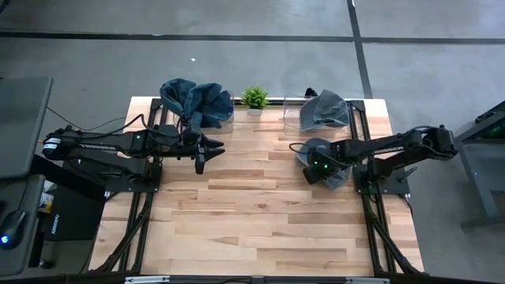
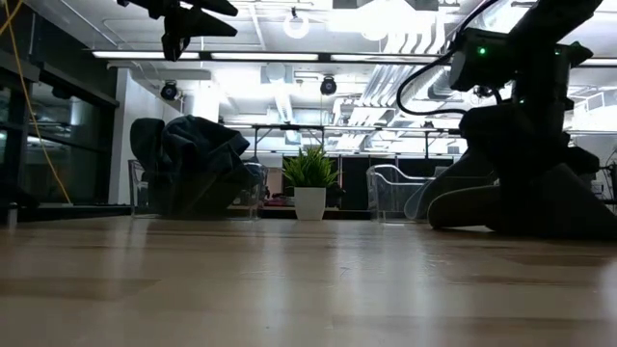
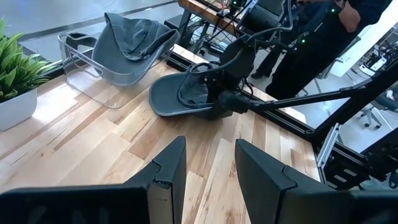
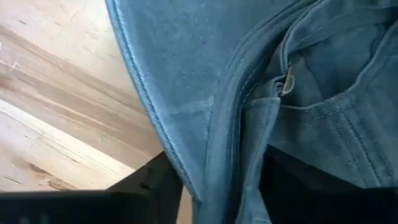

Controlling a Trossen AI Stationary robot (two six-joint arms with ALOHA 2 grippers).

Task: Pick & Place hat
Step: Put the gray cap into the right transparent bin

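A grey-blue hat (image 1: 338, 178) lies on the table near its right edge, brim (image 3: 171, 99) flat on the wood. My right gripper (image 1: 315, 169) points down onto it. In the right wrist view the two dark fingers stand apart, with the seam between brim and crown (image 4: 231, 124) running between them. My left gripper (image 1: 211, 150) hangs above the table's left half. It is open with nothing between its fingers (image 3: 166, 171). My right gripper (image 4: 217, 182) comes at the hat from above, its fingers on either side of the fold where the brim meets the crown (image 4: 214, 158). Whether the fingers touch the cloth I cannot tell. The hat lies on the table.
A clear bin at the far right (image 1: 293, 118) holds another grey hat (image 3: 134, 37). At the far left a second bin (image 1: 227, 118) is piled with dark blue hats (image 2: 193, 159). Between the two bins stands a small potted plant (image 1: 254, 97). Bare wood stretches across the middle and the near side.
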